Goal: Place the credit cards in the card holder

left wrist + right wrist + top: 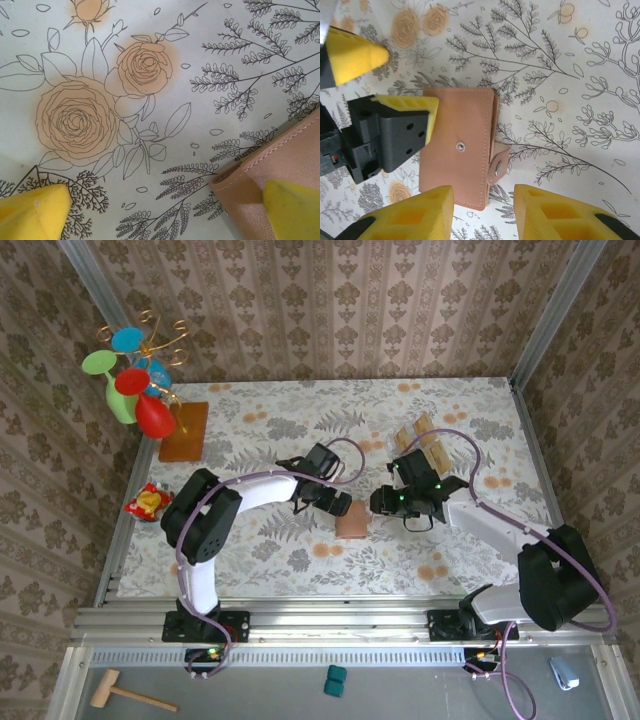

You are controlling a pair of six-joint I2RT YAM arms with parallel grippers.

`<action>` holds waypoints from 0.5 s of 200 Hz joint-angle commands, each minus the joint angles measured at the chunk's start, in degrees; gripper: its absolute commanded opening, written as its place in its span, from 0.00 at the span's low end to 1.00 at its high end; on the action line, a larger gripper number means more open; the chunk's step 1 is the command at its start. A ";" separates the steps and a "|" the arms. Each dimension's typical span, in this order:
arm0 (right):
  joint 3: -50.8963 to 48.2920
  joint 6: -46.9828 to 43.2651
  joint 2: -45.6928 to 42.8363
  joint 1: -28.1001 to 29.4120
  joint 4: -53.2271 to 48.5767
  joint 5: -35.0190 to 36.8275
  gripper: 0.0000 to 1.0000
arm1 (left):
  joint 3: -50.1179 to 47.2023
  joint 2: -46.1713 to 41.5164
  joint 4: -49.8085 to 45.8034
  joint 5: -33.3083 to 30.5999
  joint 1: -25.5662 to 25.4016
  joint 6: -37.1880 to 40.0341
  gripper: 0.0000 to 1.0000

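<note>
The card holder (352,524) lies flat mid-table, a reddish-brown stitched leather wallet (457,150) with its snap strap (500,162) hanging loose at one side. My left gripper (335,502) is open beside it, and one yellow fingertip (292,210) rests on the wallet's corner (280,165). That same finger (405,102) touches the wallet's left edge in the right wrist view. My right gripper (482,215) is part open well above the table, just right of the wallet, with the strap in front of the gap. The tan-gold credit cards (420,438) lie behind the right arm, partly hidden by it.
At the back left, a wooden board (184,430) carries a wire stand with coloured ornaments (135,380). A red-and-yellow packet (148,503) lies at the left table edge. A wooden mallet (130,695) and a teal block (335,680) lie below the rail.
</note>
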 commanded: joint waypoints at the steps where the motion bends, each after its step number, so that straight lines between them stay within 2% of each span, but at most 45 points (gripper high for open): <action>1: 2.19 -1.64 2.73 0.52 -3.06 0.03 0.38 | -2.18 1.37 -1.45 -1.01 0.18 -1.24 1.00; 53: 3.64 -2.42 6.70 1.45 -2.56 0.99 0.36 | -2.42 1.39 -1.27 -0.92 0.18 -1.35 1.00; 100: 3.86 -2.91 8.69 1.57 -1.95 1.31 0.27 | -2.73 1.38 -0.98 -0.83 0.19 -1.57 1.00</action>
